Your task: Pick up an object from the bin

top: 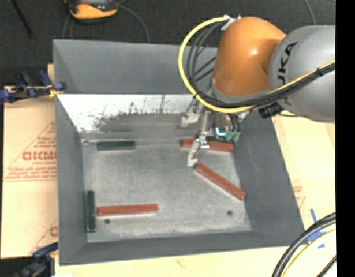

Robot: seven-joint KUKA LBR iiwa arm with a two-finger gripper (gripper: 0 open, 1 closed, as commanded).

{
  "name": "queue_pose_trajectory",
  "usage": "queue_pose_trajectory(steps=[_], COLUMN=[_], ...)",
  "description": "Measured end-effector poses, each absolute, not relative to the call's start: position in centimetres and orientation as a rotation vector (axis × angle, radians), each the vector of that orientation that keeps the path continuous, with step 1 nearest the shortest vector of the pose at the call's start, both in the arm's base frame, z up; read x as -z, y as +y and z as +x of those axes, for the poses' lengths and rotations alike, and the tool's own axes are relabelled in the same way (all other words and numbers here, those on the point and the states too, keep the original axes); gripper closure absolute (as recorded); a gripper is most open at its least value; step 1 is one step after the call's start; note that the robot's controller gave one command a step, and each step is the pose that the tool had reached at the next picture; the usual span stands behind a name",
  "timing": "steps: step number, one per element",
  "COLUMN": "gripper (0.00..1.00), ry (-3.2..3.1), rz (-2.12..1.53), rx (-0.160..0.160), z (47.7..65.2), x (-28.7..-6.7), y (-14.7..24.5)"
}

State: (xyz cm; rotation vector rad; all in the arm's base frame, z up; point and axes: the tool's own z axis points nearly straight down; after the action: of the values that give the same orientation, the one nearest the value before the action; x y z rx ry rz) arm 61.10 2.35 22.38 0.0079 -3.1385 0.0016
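My gripper (195, 152) hangs at the back right of the bin under the orange cover, its pale fingers pointing down. A red-brown bar (220, 146) lies flat right behind the fingertips, partly hidden by them. Just in front and to the right, a second red-brown bar (219, 181) lies slanted on the floor. Whether the fingers touch either bar cannot be made out.
A dark green bar (115, 145) lies along the back left. Another dark green bar (90, 210) stands lengthwise at the front left, next to a long red-brown bar (127, 210). The arm with its cables overhangs the bin's back right corner.
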Motion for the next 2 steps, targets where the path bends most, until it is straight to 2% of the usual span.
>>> queue_pose_trajectory(steps=[1, 2], gripper=[0.00, 0.00], ry=[-3.146, -3.153], rz=[0.007, 0.040], rx=[-0.001, -0.002], z=[61.2, 60.7], x=[-22.9, -18.0], y=[2.4, -0.7])
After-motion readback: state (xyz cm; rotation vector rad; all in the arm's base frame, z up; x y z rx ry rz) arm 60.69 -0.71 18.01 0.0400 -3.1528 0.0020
